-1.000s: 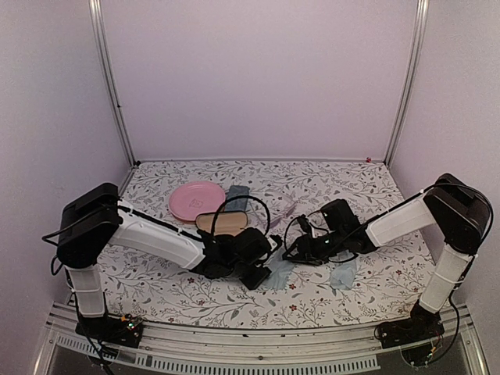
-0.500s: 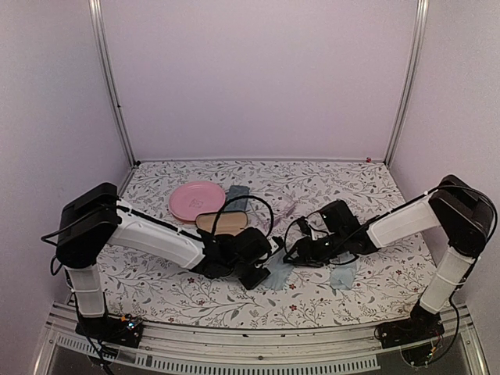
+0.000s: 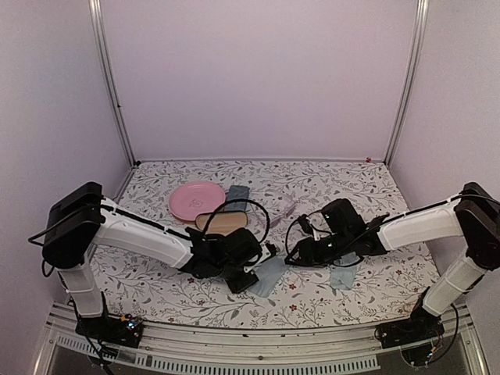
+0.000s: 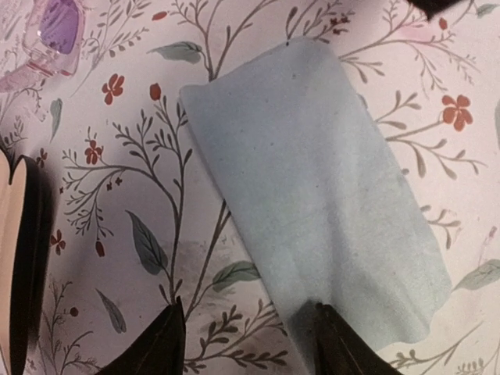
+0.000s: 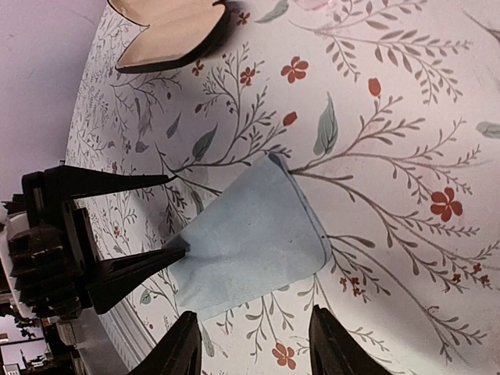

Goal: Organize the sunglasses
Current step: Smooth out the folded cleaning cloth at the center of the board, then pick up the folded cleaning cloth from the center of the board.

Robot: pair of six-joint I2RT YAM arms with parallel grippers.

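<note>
The pale pink sunglasses (image 4: 51, 35) lie on the floral surface (image 4: 125, 148). Their frame is translucent and the one lens in view is tinted violet. They sit apart from a light blue cloth (image 4: 312, 203) and near an open case (image 4: 31, 250) with a tan lining. The left gripper (image 4: 250, 348) hangs low with its fingers apart, one tip over the cloth's edge. The right gripper (image 5: 258, 344) is also spread, with nothing between its fingers.

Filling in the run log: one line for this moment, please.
left jaws: open, at blue cloth edge | right jaws: open, empty | pale pink sunglasses: on table, untouched
</note>
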